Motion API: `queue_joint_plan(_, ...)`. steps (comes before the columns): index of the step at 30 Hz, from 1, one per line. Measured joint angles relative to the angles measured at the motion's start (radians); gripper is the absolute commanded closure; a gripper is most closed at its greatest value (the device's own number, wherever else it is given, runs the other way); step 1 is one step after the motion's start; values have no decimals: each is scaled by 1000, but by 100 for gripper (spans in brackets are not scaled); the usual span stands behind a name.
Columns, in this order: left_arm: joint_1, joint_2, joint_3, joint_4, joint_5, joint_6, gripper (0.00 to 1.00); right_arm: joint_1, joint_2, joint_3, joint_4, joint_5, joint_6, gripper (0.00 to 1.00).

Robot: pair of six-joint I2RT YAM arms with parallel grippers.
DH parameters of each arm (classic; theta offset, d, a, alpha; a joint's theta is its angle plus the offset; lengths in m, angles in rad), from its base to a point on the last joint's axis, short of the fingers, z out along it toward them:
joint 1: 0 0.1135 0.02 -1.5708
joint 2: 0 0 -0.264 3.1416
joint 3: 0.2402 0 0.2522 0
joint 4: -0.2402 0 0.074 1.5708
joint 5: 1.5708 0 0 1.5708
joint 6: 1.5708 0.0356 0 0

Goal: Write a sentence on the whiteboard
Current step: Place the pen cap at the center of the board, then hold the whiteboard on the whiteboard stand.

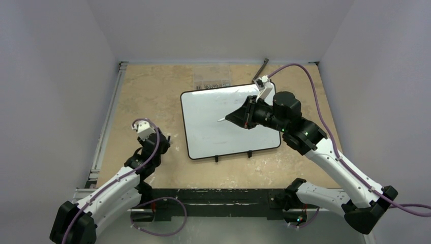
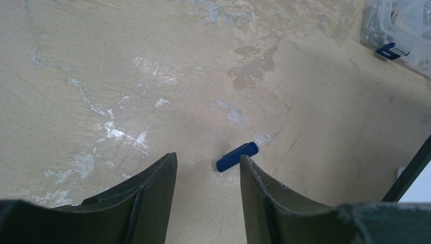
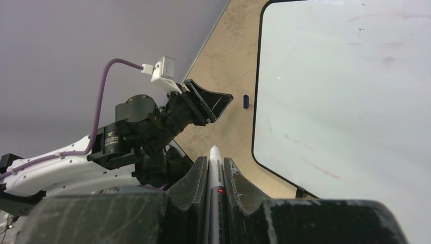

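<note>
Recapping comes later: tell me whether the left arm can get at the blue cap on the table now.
Probably yes. The left tool is open, and the blue cap lies on the table just past its fingertips, with nothing between them.

Whiteboard [image 1: 228,122]: glossy white face, smooth, bordered by a thin black frame; faint smears are seen on the gloss.
Table [image 2: 152,61]: matt beige stone-look surface, mottled, worn pale in patches.
Left gripper [image 2: 208,161] and right gripper [image 3: 214,159]: fingers moulded in dark matt plastic, scuffed at the edges.
Marker [image 3: 214,203]: smooth white plastic barrel.
Cap [image 2: 237,156]: smooth blue plastic.
Box [image 2: 401,30]: clear plastic.
</note>
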Motion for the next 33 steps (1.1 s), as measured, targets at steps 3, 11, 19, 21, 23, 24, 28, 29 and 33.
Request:
queue_joint_plan(3, 0, -2, 0, -8, -6, -10, 43, 0, 0, 0, 0, 10, -1, 100)
queue_joint_plan(11, 0, -43, 34, -101, -7, -9, 26, 0, 0, 0, -1, 31, -13, 100)
queue_joint_plan(19, 0, -77, 307, -216, 72, 152, 15, 0, -5, -6, 0, 74, -47, 100)
queue_joint_plan(21, 0, -40, 404, -240, 130, 214, 11, 0, -15, -18, 6, 86, -55, 100)
queue_joint_plan(23, 2, 26, 530, -282, 192, 270, 11, 0, -28, -32, 10, 87, -60, 100)
queue_joint_plan(24, 4, 74, 610, -307, 234, 303, 11, 0, -34, -39, 14, 87, -62, 100)
queue_joint_plan(28, 8, 297, 927, -412, 431, 432, 11, 0, -51, -66, 37, 87, -68, 100)
queue_joint_plan(29, 10, 350, 990, -435, 484, 463, 12, 0, -55, -72, 41, 87, -69, 100)
queue_joint_plan(33, 43, 532, 1176, -523, 684, 573, 15, 0, -59, -87, 52, 87, -71, 100)
